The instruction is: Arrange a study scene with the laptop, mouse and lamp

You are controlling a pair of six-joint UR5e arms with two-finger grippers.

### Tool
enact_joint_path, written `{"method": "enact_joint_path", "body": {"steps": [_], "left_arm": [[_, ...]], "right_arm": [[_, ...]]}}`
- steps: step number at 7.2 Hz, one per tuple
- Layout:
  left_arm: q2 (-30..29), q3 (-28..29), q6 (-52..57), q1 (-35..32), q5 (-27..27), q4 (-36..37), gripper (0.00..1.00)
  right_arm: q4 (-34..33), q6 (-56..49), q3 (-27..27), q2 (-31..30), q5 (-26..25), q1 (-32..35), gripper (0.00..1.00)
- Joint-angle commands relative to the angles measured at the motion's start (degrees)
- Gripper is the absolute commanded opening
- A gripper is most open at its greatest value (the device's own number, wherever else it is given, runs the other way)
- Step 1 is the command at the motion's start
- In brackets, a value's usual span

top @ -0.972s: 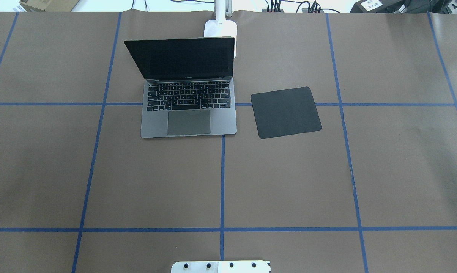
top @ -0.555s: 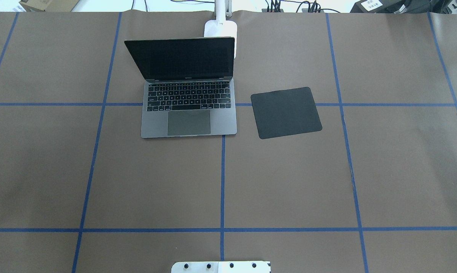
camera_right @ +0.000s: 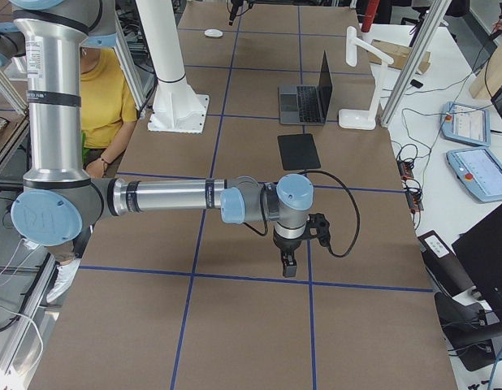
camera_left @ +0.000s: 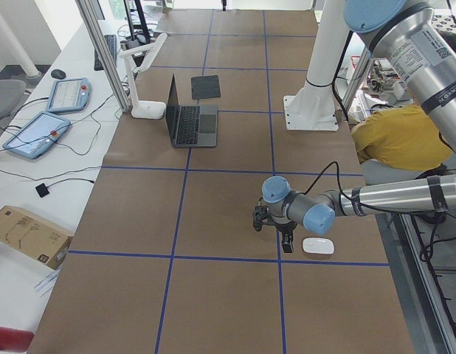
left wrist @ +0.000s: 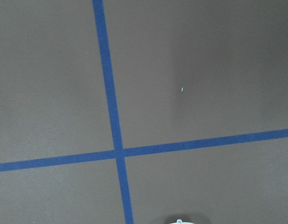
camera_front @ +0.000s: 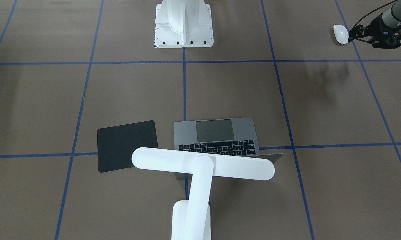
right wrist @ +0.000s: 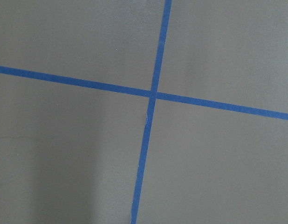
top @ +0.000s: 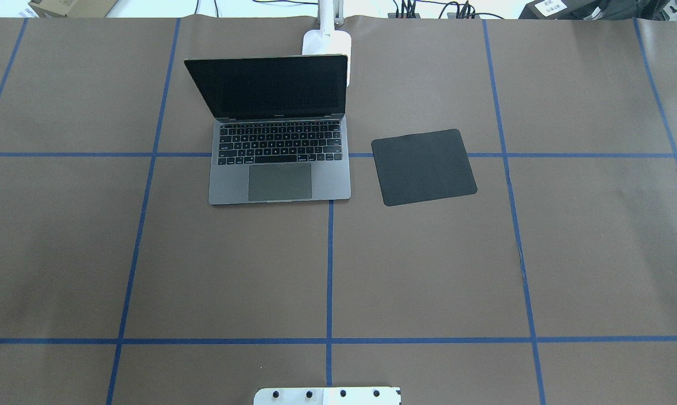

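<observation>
The laptop (top: 279, 140) stands open at the table's far middle, its screen dark; it also shows in the front view (camera_front: 217, 136). The lamp (camera_front: 203, 163) stands behind it, its bar head over the laptop's lid, its base (top: 327, 42) at the far edge. The mouse (camera_front: 340, 34) lies on the table near the robot's left side; it also shows in the left exterior view (camera_left: 317, 245). My left gripper (camera_front: 353, 33) hovers beside the mouse, apart from it; it is open. My right gripper (camera_right: 289, 262) points down over bare table; it is open.
A flat black square mat (top: 423, 167) lies right of the laptop. The robot's white pedestal (camera_front: 184, 23) with its bolted plate (top: 327, 395) stands at the near middle. Blue tape lines cross the brown table cover. An operator in yellow (camera_left: 401, 136) sits behind the robot.
</observation>
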Motion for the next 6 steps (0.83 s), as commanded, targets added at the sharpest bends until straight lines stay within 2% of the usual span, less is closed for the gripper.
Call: {"method": "enact_joint_path", "body": {"steps": [1,3,5,6], "left_arm": [[1.6,0.6,-0.3,2.3,0.0,-0.9,1.00],[1.9,1.7,-0.4,3.6,-0.1,-2.1,1.00],[2.0,6.9,-0.9,4.0,-0.6,-9.6,1.00],[2.0,7.5,-1.7,4.1,-1.8,-10.9,1.00]], "right_arm": [[0.3,0.0,0.1,0.0,0.0,0.0,1.00],[0.4,0.0,0.1,0.1,0.0,0.0,1.00],[0.5,0.0,0.2,0.0,-0.1,0.0,1.00],[0.6,-0.1,0.2,0.0,-0.4,0.0,1.00]]}}
